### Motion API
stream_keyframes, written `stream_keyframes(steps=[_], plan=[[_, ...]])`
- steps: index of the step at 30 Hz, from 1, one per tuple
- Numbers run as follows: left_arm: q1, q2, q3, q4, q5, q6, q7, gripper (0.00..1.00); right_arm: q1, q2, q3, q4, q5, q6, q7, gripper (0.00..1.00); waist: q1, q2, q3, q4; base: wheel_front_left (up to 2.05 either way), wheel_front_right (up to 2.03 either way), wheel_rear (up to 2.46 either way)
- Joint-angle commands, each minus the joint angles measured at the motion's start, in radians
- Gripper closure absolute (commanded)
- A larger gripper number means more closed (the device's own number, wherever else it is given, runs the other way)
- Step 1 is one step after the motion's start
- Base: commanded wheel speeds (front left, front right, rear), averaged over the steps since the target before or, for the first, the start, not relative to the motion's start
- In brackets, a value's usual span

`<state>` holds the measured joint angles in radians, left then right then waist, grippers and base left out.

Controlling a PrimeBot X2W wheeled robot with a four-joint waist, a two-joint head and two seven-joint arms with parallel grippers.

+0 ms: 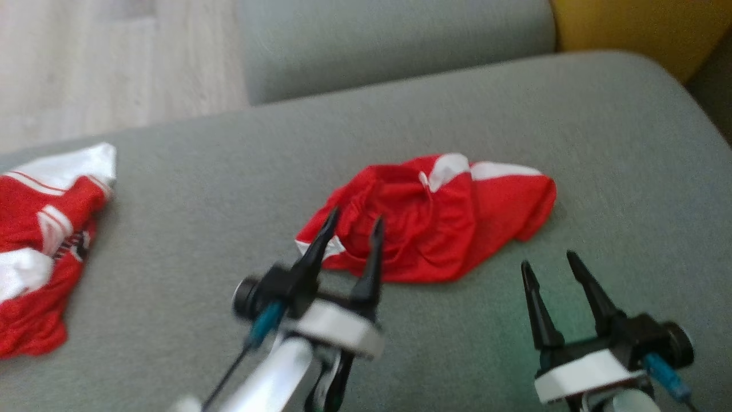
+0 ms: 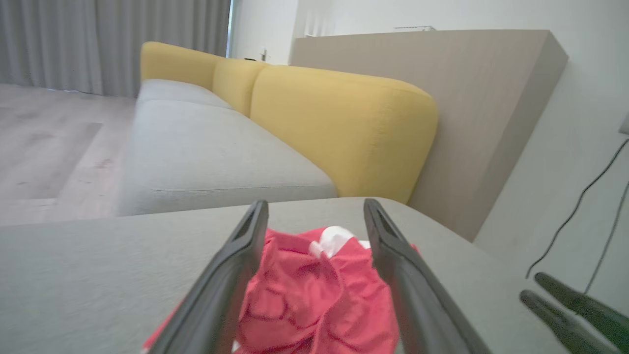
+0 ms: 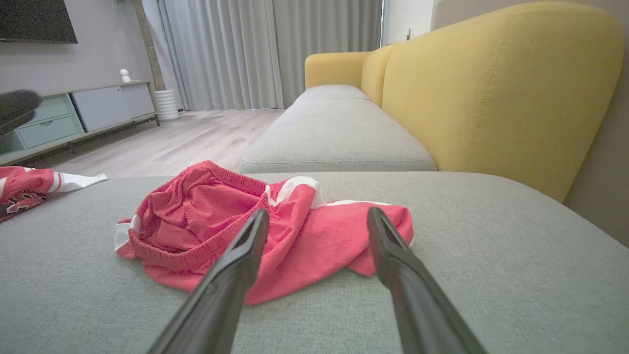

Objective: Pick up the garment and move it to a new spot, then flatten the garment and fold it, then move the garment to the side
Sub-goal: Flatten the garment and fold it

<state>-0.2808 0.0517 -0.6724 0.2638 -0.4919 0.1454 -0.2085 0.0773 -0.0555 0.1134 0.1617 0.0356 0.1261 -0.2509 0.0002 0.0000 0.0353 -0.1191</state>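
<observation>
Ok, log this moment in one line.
garment: crumpled on grey cushion | left gripper: open, at its near edge | right gripper: open, apart from it

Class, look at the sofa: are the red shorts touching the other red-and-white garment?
Apart. The head view shows bare grey cushion between the red shorts and the red-and-white garment lying at the left edge.

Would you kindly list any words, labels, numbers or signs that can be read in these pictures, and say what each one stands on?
Nothing here can be read.
Dark print on the red and white garment at the left edge of the head view: possibly lettering, too blurred to read.
Red garment in the middle: no print or label shows on it.
</observation>
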Motion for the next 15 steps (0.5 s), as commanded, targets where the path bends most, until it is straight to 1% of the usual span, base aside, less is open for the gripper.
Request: stream_keyframes(steps=[1,5,8,12,15], plan=[[-0.077,-0.001,0.002,-0.02,-0.032,-0.004,0.008,0.0,-0.056,-0.019,0.027,-0.035,0.008,0.005,-0.011,0.0,-0.0002,0.0,0.075,-0.056,0.0,0.0,0.0],[-0.237,-0.001,-0.112,0.037,-0.201,-0.011,0.074,0.0,-0.097,-0.027,0.037,-0.037,0.018,0.005,-0.011,0.0,-0.0002,0.0,0.137,-0.099,0.0,0.0,0.0],[-0.344,-0.001,-0.175,0.102,-0.336,-0.001,0.124,0.0,-0.127,-0.031,0.049,-0.039,0.025,0.005,-0.011,0.0,-0.0002,0.0,0.175,-0.132,0.0,0.0,0.0],[-0.461,-0.001,-0.231,0.209,-0.526,0.03,0.191,0.0,-0.164,-0.031,0.06,-0.042,0.032,0.005,-0.011,0.0,-0.0002,0.0,0.221,-0.178,0.0,0.0,0.0],[-0.533,-0.001,-0.257,0.29,-0.64,0.064,0.201,0.0,-0.181,-0.029,0.063,-0.043,0.036,0.005,-0.011,0.0,-0.0002,0.0,0.249,-0.207,0.0,0.0,0.0]])
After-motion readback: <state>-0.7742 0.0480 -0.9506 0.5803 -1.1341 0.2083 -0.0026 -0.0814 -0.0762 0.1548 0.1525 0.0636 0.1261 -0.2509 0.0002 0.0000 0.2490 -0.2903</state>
